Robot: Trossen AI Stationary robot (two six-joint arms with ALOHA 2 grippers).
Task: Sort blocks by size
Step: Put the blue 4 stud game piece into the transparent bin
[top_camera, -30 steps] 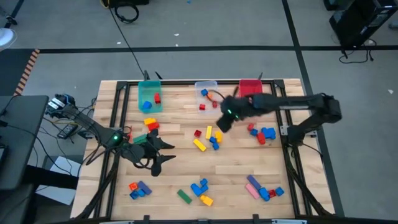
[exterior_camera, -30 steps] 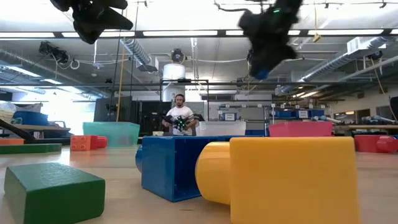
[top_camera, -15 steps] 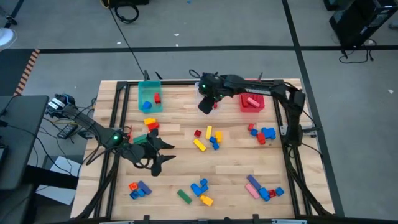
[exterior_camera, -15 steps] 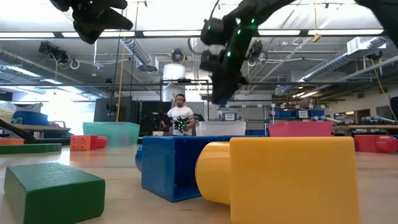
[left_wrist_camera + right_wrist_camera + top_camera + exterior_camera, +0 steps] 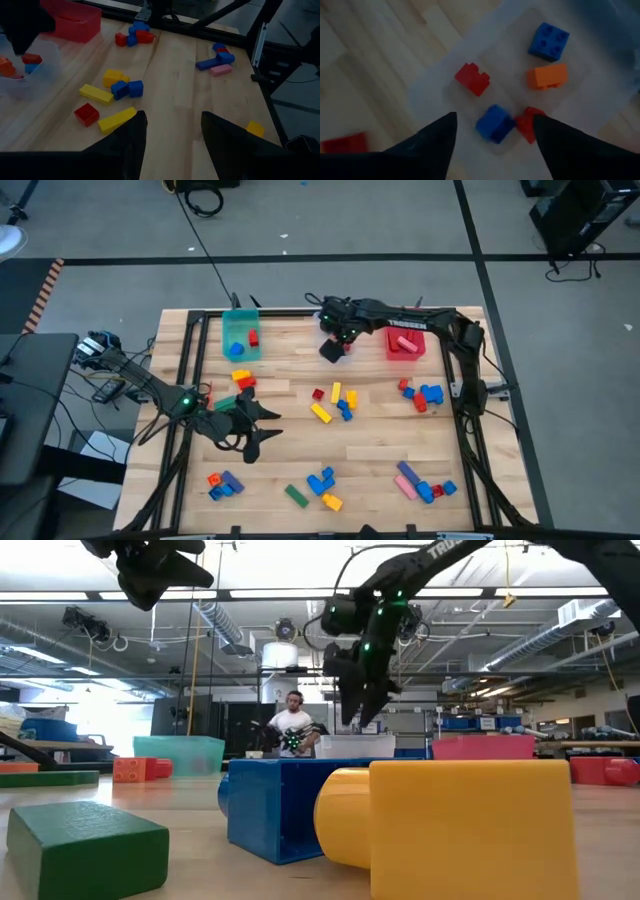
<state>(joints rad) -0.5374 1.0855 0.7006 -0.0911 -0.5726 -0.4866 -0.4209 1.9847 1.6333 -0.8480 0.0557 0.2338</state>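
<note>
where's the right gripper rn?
High view: the right gripper is at the table's far edge over the clear bin, between the teal bin and the red bin, jaws open above the blocks inside.

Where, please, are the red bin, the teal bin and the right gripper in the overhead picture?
red bin [image 5: 404, 345]: high view, its floor.
teal bin [image 5: 234, 350]: high view, its near wall.
right gripper [image 5: 331, 351]: high view, midway between its fingertips.
</note>
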